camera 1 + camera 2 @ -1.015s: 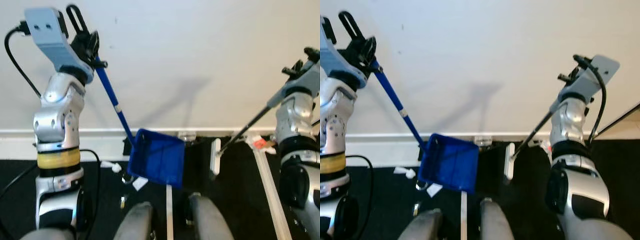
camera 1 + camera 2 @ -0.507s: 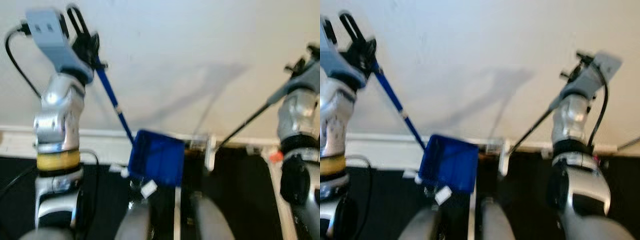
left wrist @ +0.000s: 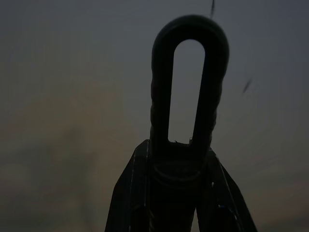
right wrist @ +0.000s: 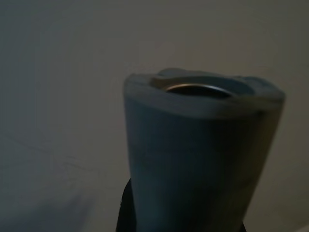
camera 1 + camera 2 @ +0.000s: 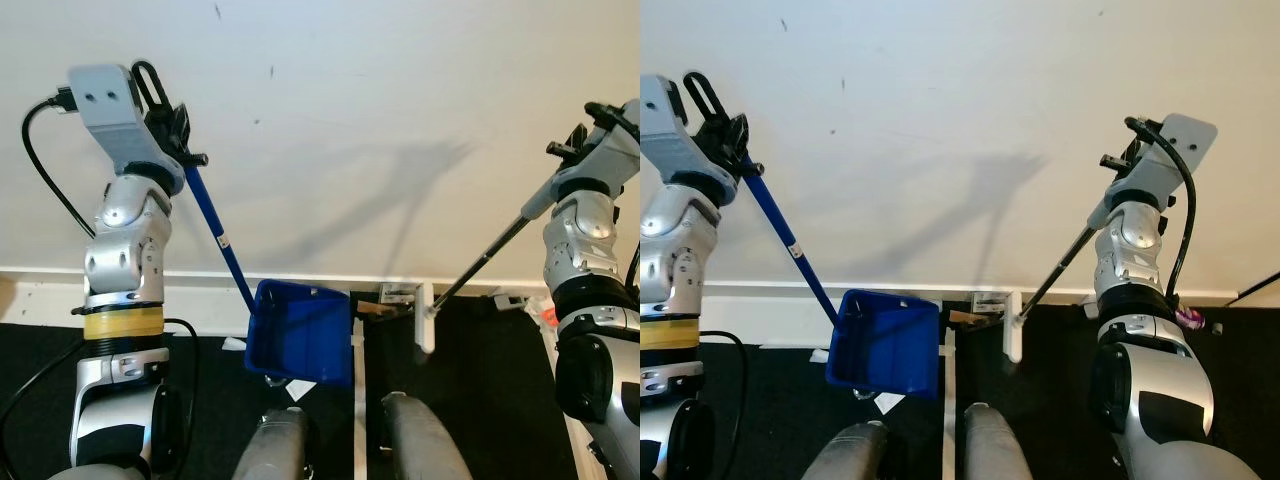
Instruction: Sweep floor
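Observation:
A blue dustpan [image 5: 300,345] on a long blue handle [image 5: 220,240] hangs just above the black floor by the baseboard. My left gripper [image 5: 175,135] is raised and shut on the handle's top; the left wrist view shows the handle's black loop end [image 3: 188,96] between the fingers. My right gripper [image 5: 580,150] is raised on the right, shut on the grey end [image 4: 198,154] of a dark broom handle [image 5: 490,260]. The broom's white head [image 5: 425,318] rests at the floor beside the pan. White paper scraps [image 5: 298,388] lie under and left of the pan.
A white wall and white baseboard [image 5: 200,290] stand right in front. A white strip [image 5: 358,400] runs along the black floor between my feet [image 5: 270,450]. A small bracket [image 5: 395,293] and a brown piece sit at the baseboard. A black cable [image 5: 45,180] loops by my left arm.
The whole view has shifted and was blurred half a second ago, so the camera moved. The dustpan hangs slightly lower and more level. Both grips are unchanged.

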Motion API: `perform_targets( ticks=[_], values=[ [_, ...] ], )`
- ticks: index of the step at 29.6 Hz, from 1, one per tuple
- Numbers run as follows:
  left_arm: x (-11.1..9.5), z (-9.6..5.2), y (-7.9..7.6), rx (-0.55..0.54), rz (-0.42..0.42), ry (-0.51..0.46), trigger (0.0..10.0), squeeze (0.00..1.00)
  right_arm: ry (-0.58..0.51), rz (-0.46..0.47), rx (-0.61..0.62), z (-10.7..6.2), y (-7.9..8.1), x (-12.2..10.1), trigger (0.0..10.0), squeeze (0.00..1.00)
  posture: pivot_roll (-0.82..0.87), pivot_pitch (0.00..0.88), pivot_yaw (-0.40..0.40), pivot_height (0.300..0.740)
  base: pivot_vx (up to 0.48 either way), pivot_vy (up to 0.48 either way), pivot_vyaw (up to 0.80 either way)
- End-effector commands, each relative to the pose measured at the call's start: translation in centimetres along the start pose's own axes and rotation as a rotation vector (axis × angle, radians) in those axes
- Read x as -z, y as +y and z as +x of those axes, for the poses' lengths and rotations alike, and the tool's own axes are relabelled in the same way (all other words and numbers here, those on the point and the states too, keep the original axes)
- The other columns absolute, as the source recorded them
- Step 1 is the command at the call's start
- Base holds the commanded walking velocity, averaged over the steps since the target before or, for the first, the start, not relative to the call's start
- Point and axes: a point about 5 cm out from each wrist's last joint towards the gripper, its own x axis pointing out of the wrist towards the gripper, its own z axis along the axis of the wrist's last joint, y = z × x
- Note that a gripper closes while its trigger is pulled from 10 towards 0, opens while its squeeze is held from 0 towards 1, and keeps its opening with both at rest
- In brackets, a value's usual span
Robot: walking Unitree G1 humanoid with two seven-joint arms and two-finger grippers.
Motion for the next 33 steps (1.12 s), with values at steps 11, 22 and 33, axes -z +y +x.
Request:
perform_targets(
  ticks=[11,22,33],
  values=[
    [4.9,-0.4,-0.8,0.122,0.056,0.236,10.0,0.00,-0.026,-0.045,-0.067,-0.6,-0.3,-0.1,10.0,0.00,0.00,0.116,0.029,0.740,0.000,0.000,0.00],
    [8.5,-0.4,-1.5,0.076,-0.007,0.447,10.0,0.00,-0.016,-0.031,-0.106,-0.5,1.1,-0.2,10.0,0.00,0.01,0.108,0.018,0.740,0.000,0.000,0.00],
    [11.6,-3.4,-1.3,0.172,0.026,0.660,10.0,0.00,-0.017,-0.035,-0.093,-0.6,0.5,-0.1,10.0,0.00,0.01,0.098,0.031,0.740,0.000,0.000,0.00]
  ],
)
